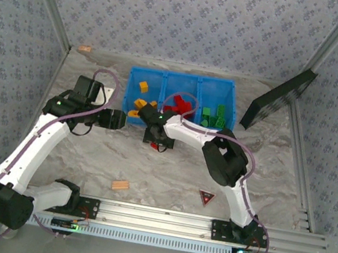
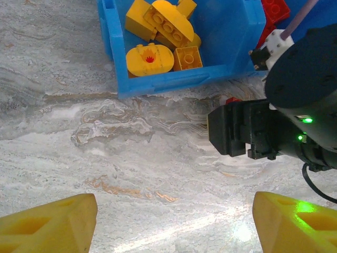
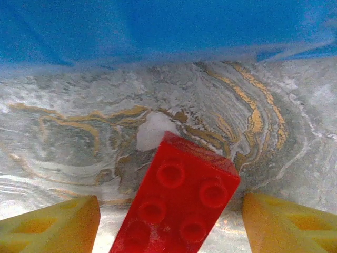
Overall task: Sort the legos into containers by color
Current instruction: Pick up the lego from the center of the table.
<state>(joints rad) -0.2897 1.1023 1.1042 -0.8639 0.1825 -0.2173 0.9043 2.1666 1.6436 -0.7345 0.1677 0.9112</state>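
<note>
Nearly done: the bright blue plastic three-compartment bin (image 1: 184, 75), upper centre, holds colour-sorted bricks (image 1: 143, 86). One red studded plastic brick (image 3: 176, 203) lies loose, lower centre, inside the right gripper (image 3: 171, 224), spread wide; the left gripper (image 2: 174, 221) gapes empty.

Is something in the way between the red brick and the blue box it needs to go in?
Only the blue bin itself: its front wall rises just past the red brick, which lies on the marble table between the open fingers of the right gripper. The brick must go up and over. Nothing else visible is between.
</note>
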